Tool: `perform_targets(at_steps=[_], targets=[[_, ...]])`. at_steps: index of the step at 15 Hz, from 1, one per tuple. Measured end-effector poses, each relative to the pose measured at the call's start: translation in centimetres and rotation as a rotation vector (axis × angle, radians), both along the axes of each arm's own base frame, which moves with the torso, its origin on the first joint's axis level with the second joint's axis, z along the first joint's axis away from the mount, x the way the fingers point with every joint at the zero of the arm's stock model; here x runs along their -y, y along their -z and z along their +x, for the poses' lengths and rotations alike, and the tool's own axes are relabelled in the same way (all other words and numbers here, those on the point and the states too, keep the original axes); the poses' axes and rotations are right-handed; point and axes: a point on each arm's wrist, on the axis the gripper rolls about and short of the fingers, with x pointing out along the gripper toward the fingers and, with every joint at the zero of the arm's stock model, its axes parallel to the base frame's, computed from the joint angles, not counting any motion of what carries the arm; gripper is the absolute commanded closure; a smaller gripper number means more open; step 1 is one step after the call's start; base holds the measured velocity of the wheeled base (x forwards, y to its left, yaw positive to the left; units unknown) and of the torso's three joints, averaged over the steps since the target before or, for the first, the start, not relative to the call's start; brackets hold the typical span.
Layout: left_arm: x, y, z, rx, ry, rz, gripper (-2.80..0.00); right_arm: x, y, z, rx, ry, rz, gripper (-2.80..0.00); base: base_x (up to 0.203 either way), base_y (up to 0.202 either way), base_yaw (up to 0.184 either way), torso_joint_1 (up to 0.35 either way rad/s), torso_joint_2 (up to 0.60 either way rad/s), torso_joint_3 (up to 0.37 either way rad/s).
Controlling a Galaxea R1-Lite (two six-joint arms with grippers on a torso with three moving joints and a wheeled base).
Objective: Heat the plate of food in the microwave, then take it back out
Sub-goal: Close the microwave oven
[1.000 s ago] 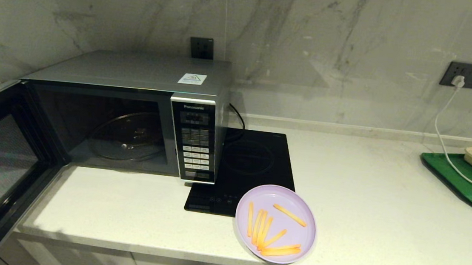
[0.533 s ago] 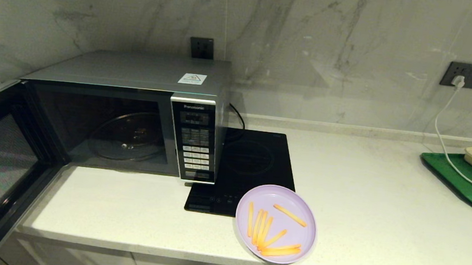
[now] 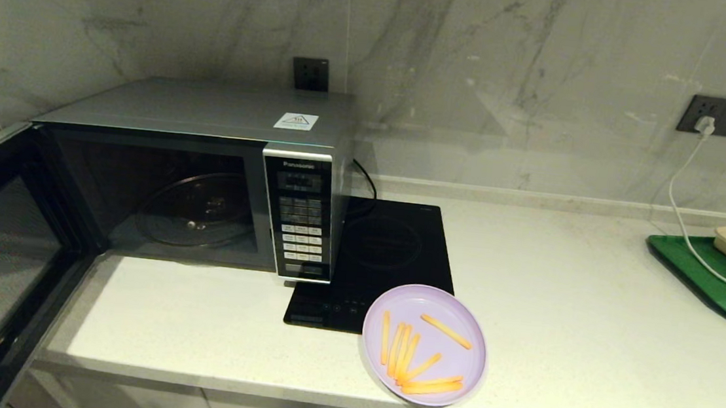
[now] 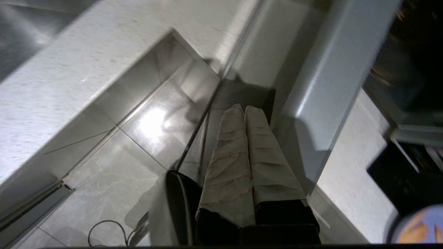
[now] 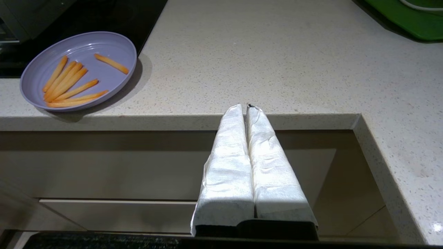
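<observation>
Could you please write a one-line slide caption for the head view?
Round pale lilac plastic plate of fries waits at the counter edge beside the open silver microwave.

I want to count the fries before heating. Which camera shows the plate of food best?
The right wrist view: the round pale lilac plastic plate of fries sits whole, close and unobstructed. The head view shows the plate whole but smaller. The left wrist view catches only a blurred sliver at the frame's corner.

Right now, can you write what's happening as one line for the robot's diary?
microwave: door open, nothing inside | plate: on counter, partly on cooktop | left gripper: shut, above counter height | right gripper: shut, at counter edge
</observation>
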Motion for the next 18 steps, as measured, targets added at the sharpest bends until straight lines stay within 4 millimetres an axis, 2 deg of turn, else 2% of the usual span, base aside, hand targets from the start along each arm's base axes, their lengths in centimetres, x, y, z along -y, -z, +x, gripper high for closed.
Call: perform_targets(at_steps=[2,4,6,8,9,11,14,16,18], targets=[[2.7,-0.1,0.6,0.019,0.111,-0.025,0.00,0.0,0.0,0.0,0.000,0.000,0.000,0.00,0.000,0.000,0.000,0.000,0.00,0.000],[6.8,-1.1,1.2,0.093,0.276,-0.093,0.00,0.0,0.0,0.0,0.000,0.000,0.000,0.00,0.000,0.000,0.000,0.000,0.00,0.000],[11.2,-2.9,0.8,0.198,0.449,-0.211,0.00,0.0,0.0,0.0,0.000,0.000,0.000,0.00,0.000,0.000,0.000,0.000,0.00,0.000],[13.8,-3.9,-0.1,0.263,0.539,-0.330,0.00,0.0,0.0,0.0,0.000,0.000,0.000,0.00,0.000,0.000,0.000,0.000,0.00,0.000],[14.2,-4.1,-0.5,0.283,0.550,-0.359,0.00,0.0,0.0,0.0,0.000,0.000,0.000,0.00,0.000,0.000,0.000,0.000,0.00,0.000],[13.6,-4.3,-1.5,0.330,0.515,-0.333,0.00,0.0,0.0,0.0,0.000,0.000,0.000,0.00,0.000,0.000,0.000,0.000,0.00,0.000],[12.6,-2.8,-3.0,0.328,0.503,-0.234,0.00,0.0,0.0,0.0,0.000,0.000,0.000,0.00,0.000,0.000,0.000,0.000,0.00,0.000],[12.5,-1.3,-2.8,0.283,0.544,-0.191,0.00,0.0,0.0,0.0,0.000,0.000,0.000,0.00,0.000,0.000,0.000,0.000,0.00,0.000],[12.5,-0.2,-1.5,0.254,0.584,-0.183,0.00,0.0,0.0,0.0,0.000,0.000,0.000,0.00,0.000,0.000,0.000,0.000,0.00,0.000]])
